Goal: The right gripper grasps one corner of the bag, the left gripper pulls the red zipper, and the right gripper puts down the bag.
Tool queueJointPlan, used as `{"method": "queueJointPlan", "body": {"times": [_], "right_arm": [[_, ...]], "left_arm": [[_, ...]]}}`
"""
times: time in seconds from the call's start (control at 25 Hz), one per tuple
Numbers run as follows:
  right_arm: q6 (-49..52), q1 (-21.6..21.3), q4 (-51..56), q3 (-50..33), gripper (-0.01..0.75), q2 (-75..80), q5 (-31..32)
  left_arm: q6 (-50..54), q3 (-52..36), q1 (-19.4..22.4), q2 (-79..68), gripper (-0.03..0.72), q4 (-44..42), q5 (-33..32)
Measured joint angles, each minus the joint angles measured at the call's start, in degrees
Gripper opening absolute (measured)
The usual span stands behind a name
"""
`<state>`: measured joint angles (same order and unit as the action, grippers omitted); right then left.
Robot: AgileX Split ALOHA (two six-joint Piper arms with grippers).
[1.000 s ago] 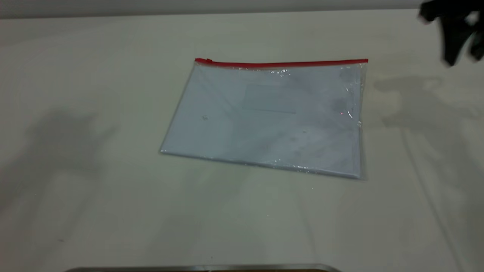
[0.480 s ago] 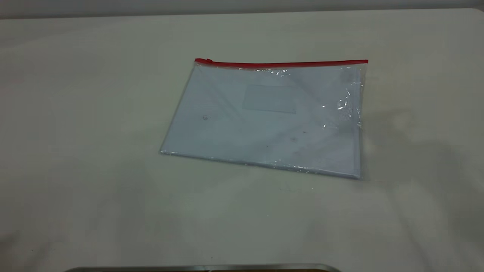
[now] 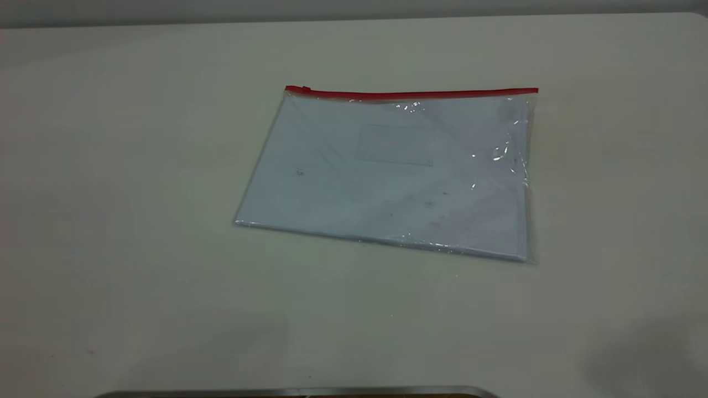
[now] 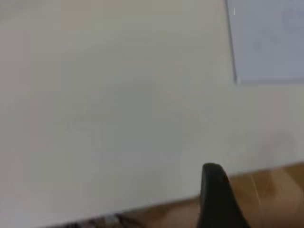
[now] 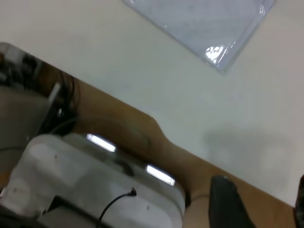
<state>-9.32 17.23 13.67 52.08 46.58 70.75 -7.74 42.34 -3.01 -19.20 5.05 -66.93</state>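
The bag [image 3: 398, 171] lies flat on the white table, a clear pouch with white paper inside. Its red zipper [image 3: 415, 94] runs along the far long edge, with the slider tab [image 3: 303, 88] at the left end. Neither gripper shows in the exterior view. In the left wrist view, one corner of the bag [image 4: 268, 42] shows, and a part of the left gripper [image 4: 216, 192] hangs over the table's edge, far from the bag. The right gripper [image 5: 263, 204] is open and empty, also over the table's edge, well away from the bag [image 5: 204, 23].
A metal strip [image 3: 298, 392] runs along the near edge of the exterior view. Beyond the table's edge, the right wrist view shows a white box [image 5: 95, 190] with a black cable. Brown floor [image 4: 270, 190] lies past the edge in the left wrist view.
The right gripper, at the exterior view's upper right a second ago, has left that view, and the arms' shadows have shrunk to the table's near part. The bag has not moved.
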Motion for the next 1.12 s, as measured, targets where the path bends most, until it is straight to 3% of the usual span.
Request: {"method": "queueJointPlan", "body": {"times": [0.28,0.48,1.0,1.12], "right_arm": [[0.1,0.0,-2.9,-12.8,0.389,-25.7,-2.8],[0.4,0.0,-8.1,-23.5,0.389,-34.5,-4.9],[3.0,0.0,-12.4,-24.5,0.381,-35.7,-6.4],[3.1,-2.1,-12.4,-24.5,0.381,-38.5,-6.4]], "left_arm": [[0.2,-12.7,0.0,5.3,0.494,-0.3,0.5],[0.8,-14.4,0.0,6.0,0.494,-0.3,1.9],[1.1,-14.5,-0.1,6.6,0.494,-0.4,2.0],[1.1,-14.5,0.7,8.7,0.494,-0.3,2.1]]}}
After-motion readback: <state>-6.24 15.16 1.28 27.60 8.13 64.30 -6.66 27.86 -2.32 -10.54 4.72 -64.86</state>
